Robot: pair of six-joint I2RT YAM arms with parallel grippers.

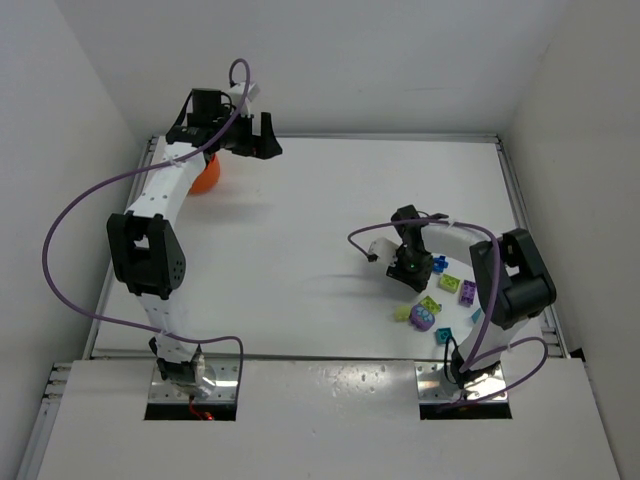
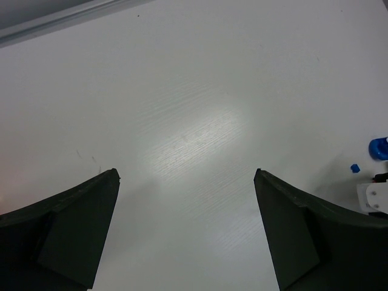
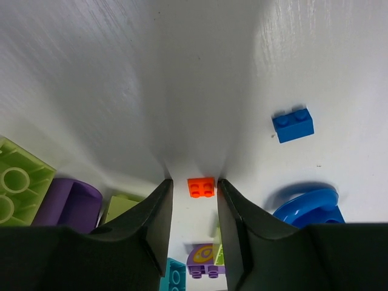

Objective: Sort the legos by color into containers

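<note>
A small orange lego point(image 3: 201, 187) lies on the white table between the fingertips of my right gripper point(image 3: 194, 182). Its jaws are narrow but open, with a sliver of table showing at the brick's left side. Around it lie other legos: a blue brick point(image 3: 293, 125), a blue curved piece point(image 3: 309, 206), a lime green brick point(image 3: 15, 182), a purple piece point(image 3: 73, 203) and a teal one point(image 3: 176, 276). From above, the right gripper point(image 1: 408, 275) points down at the edge of this cluster point(image 1: 430, 304). My left gripper point(image 1: 255, 140) hangs wide open at the far left, beside the orange bowl point(image 1: 207, 178), which the arm partly hides.
White walls close in the table at the back point(image 1: 330, 137) and along both sides. In the left wrist view only bare table lies between the fingers, with a blue piece point(image 2: 379, 147) and a tiny blue bit point(image 2: 354, 168) at the right edge.
</note>
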